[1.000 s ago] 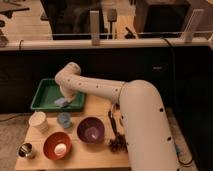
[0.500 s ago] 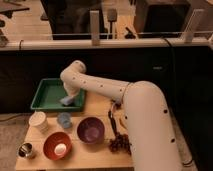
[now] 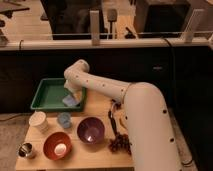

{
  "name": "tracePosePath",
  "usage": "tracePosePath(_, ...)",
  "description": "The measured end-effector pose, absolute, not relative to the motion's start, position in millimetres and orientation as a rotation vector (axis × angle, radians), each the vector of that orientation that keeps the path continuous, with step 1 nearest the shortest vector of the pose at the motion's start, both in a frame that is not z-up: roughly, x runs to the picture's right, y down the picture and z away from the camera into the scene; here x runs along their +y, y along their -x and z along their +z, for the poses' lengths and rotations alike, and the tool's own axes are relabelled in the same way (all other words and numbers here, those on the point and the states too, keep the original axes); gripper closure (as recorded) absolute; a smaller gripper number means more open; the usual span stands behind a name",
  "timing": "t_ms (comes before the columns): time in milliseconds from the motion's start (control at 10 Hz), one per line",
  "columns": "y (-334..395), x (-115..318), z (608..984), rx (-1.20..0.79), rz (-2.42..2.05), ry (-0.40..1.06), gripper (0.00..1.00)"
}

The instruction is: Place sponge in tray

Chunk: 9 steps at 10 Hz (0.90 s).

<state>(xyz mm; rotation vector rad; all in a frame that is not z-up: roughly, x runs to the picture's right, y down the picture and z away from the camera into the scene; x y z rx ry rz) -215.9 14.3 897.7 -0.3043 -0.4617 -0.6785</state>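
Step in hand: release of the sponge [image 3: 71, 102] into the tray [image 3: 49, 93]. The gripper [image 3: 73, 96] hangs at the left centre of the frame, over the tray's near right corner, with the pale blue sponge directly beneath it. The gripper is spread, no longer clamped on the sponge, but I cannot tell whether the sponge lies flat on the tray floor or rides on the rim. Procedure, in my judgement: confirm that the sponge sits inside the rim. If it overlaps the corner, shift the sponge toward the upper left of the frame, further over the bare green floor. The sponge is already let go. Retract straight up, since a sideways withdrawal could drag the soft sponge back over the edge. On the way out, keep the arm clear of the small grey cup [image 3: 64, 119] and the purple bowl [image 3: 90, 131], which stand just below the tray.
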Motion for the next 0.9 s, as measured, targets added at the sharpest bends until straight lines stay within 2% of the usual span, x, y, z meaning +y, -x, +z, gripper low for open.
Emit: tracePosePath(900,219.9,16.9,900.3,-0.461,-0.705,0.33,0.2)
